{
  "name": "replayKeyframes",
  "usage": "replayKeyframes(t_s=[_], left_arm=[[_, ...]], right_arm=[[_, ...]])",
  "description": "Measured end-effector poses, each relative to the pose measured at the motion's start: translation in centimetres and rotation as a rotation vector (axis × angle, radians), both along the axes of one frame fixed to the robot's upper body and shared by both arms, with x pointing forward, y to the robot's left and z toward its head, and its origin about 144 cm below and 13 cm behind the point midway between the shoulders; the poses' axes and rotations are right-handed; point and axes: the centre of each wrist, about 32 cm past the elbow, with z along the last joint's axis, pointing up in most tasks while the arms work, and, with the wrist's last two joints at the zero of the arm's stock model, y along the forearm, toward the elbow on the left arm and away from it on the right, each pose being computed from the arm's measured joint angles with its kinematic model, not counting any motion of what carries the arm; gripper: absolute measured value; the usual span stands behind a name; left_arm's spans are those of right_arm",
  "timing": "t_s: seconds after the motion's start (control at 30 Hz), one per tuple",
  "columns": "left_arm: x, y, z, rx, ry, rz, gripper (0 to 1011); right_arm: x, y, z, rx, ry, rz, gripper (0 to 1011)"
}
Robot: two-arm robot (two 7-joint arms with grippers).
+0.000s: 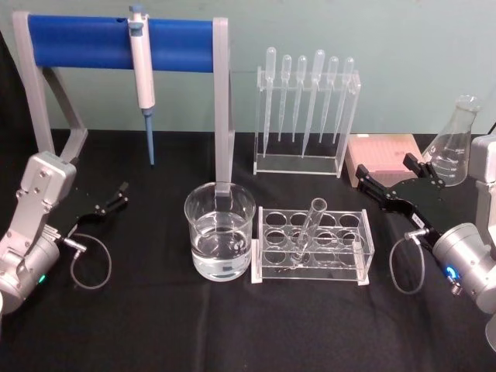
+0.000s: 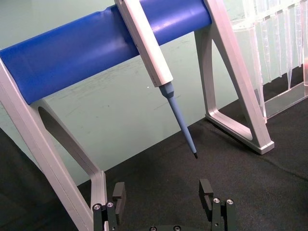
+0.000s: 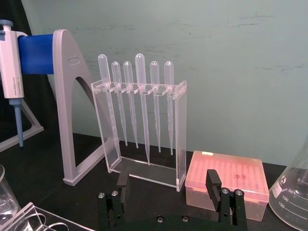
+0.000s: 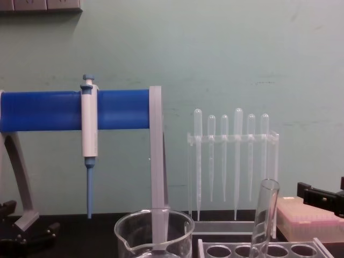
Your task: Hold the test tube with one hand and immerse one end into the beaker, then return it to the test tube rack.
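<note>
The test tube [image 1: 311, 228] leans in a clear rack [image 1: 360, 263] at the table's middle, open end up; the chest view shows its rimmed top [image 4: 265, 214]. Just left of the rack stands the beaker [image 1: 219, 240], holding clear liquid, its rim low in the chest view [image 4: 153, 232]. My right gripper [image 1: 385, 168] hovers open behind and right of the rack, nothing between its fingers [image 3: 211, 179]. My left gripper [image 1: 119, 195] rests open at the table's left, away from the beaker, its fingers [image 2: 207, 189] apart and empty.
A grey stand with a blue bar [image 1: 85, 43] holds a white and blue micropipette [image 1: 142, 74] at the back left. A clear rack of plastic pipettes [image 1: 306, 116] stands at the back middle. A pink tip box [image 1: 381, 155] and a conical flask [image 1: 453, 143] sit at the right.
</note>
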Motion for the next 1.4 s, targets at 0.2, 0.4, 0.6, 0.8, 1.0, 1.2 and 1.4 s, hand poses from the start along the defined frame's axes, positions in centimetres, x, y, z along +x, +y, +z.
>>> replayKeyframes(t_s=[0.2, 0.4, 0.6, 0.8, 1.0, 1.2, 1.4], left_arm=[[0.0, 0.0, 0.0, 0.0, 0.0, 0.0, 1000], [0.0, 0.0, 0.0, 0.0, 0.0, 0.0, 1000], [0.0, 0.0, 0.0, 0.0, 0.0, 0.0, 1000], [0.0, 0.0, 0.0, 0.0, 0.0, 0.0, 1000], [0.0, 0.0, 0.0, 0.0, 0.0, 0.0, 1000], [0.0, 0.0, 0.0, 0.0, 0.0, 0.0, 1000], [0.0, 0.0, 0.0, 0.0, 0.0, 0.0, 1000]], right_arm=[[-0.02, 0.03, 0.03, 0.0, 0.001, 0.001, 1003], [-0.03, 0.06, 0.05, 0.0, 0.001, 0.001, 1003], [-0.03, 0.06, 0.06, 0.0, 0.001, 0.0, 1003], [-0.03, 0.06, 0.09, 0.0, 0.001, 0.0, 1003], [-0.03, 0.06, 0.09, 0.0, 0.001, -0.001, 1003], [-0.03, 0.06, 0.09, 0.0, 0.001, -0.001, 1002], [-0.03, 0.06, 0.09, 0.0, 0.001, -0.001, 1002]])
